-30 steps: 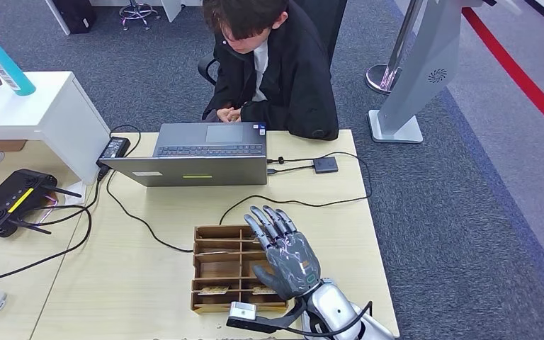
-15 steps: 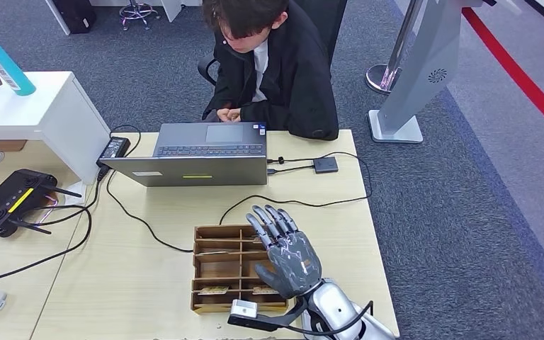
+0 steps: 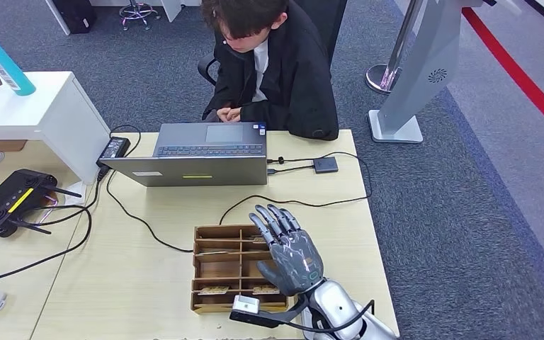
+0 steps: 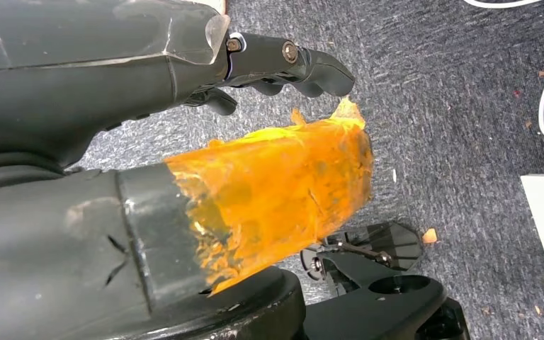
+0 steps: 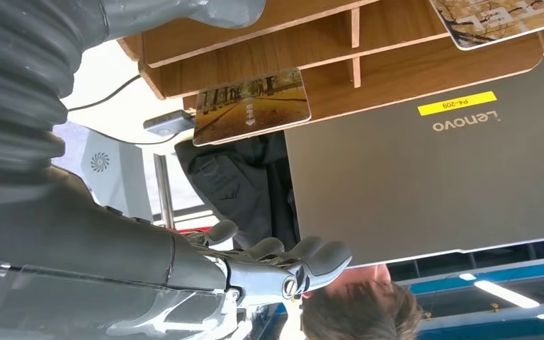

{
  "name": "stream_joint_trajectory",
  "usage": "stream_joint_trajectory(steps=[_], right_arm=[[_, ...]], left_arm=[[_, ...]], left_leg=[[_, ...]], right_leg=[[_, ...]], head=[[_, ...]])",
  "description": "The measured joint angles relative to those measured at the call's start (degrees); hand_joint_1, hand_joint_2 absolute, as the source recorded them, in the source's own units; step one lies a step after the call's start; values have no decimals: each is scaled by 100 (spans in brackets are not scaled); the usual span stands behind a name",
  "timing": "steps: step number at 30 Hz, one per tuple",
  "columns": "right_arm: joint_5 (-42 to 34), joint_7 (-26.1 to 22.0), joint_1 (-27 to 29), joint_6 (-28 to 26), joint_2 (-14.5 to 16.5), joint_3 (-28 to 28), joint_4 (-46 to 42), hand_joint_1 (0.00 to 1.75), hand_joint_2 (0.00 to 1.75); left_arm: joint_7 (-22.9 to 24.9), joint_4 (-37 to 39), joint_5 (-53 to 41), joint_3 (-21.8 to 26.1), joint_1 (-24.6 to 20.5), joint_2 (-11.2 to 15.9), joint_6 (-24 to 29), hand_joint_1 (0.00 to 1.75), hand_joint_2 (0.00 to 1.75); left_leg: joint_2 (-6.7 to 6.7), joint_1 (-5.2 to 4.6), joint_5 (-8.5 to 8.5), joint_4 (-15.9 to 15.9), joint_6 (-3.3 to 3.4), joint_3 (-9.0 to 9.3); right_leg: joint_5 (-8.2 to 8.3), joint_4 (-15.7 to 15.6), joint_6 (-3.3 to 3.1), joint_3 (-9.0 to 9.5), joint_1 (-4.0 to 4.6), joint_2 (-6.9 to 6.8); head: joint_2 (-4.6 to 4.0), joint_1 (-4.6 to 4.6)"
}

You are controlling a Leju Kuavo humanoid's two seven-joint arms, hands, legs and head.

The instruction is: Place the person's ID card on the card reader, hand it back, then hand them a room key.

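Observation:
My right hand (image 3: 288, 256) hovers open, holding nothing, over the right side of a wooden divided box (image 3: 205, 265) on the table. Two picture-printed key cards (image 3: 213, 290) lie in the box's near compartments; in the right wrist view one card (image 5: 251, 105) sits just past my fingers (image 5: 304, 255). The small dark card reader (image 3: 325, 165) lies on the table right of the laptop, on a cable. The person (image 3: 276, 64) sits behind the laptop with hands together (image 3: 230, 113). My left hand (image 4: 113, 85) hangs above the carpet, its thumb wrapped in orange tape (image 4: 276, 188), holding nothing.
An open grey laptop (image 3: 198, 159) stands between the box and the person. Black cables (image 3: 142, 219) cross the table. A black controller (image 3: 10, 202) and a white shelf (image 3: 35, 106) are at the left. The table's right edge (image 3: 375, 234) is near my right arm.
My right hand has drifted slightly forward and to the right over the box. Nothing else has moved.

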Motion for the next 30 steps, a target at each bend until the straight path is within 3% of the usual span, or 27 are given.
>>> stream_joint_trajectory(steps=[17, 30], right_arm=[[-3, 1, -17, 29, 33, -26, 79, 31, 175], [-14, 69, -42, 132, 33, -44, 97, 48, 175]], left_arm=[[0, 0, 5, -1, 0, 0, -2, 0, 0], [-1, 0, 21, -1, 0, 0, -1, 0, 0]], left_leg=[[0, 0, 0, 0, 0, 0], [0, 0, 0, 0, 0, 0]], right_leg=[[0, 0, 0, 0, 0, 0], [0, 0, 0, 0, 0, 0]], head=[[0, 0], [0, 0]])
